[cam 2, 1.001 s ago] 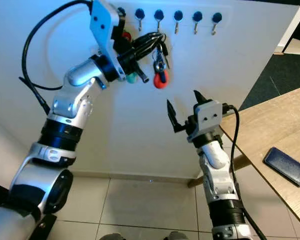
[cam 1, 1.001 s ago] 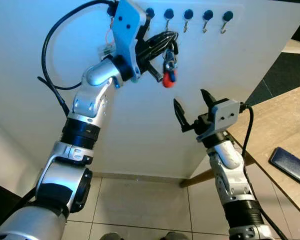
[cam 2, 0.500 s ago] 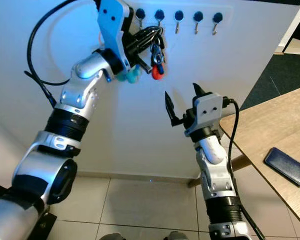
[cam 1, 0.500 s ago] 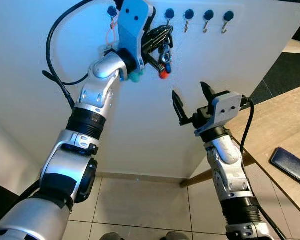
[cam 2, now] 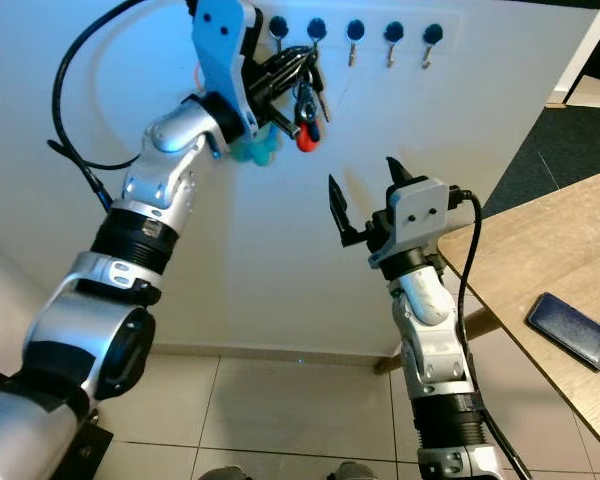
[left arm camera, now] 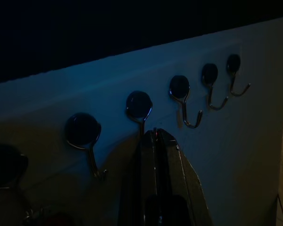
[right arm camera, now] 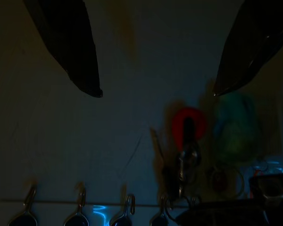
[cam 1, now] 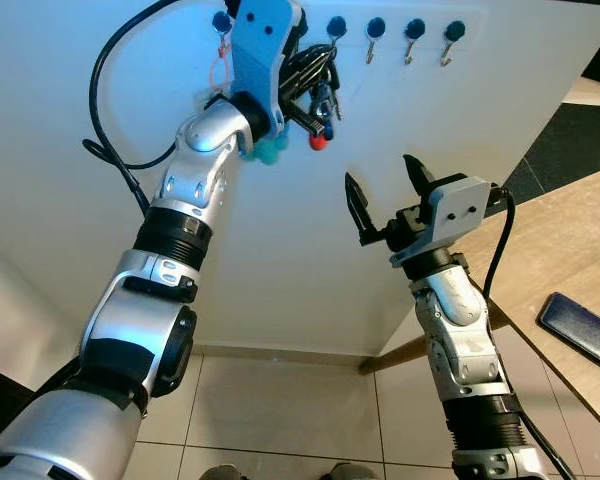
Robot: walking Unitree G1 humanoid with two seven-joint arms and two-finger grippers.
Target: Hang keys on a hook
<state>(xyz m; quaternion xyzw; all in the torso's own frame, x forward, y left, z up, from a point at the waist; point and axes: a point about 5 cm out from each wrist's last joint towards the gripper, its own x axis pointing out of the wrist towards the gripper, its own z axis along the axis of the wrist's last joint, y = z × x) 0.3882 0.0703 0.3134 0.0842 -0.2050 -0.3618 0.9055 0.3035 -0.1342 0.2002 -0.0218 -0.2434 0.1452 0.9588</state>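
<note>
the keys (cam 1: pixel 320 100) are held clenched in the left gripper (cam 1: pixel 310 85), raised against the white board just below the row of hooks (cam 1: pixel 337 28), hanging downward. the right gripper (cam 1: pixel 385 195) waits lower, fingers spread and holding nothing.
</note>
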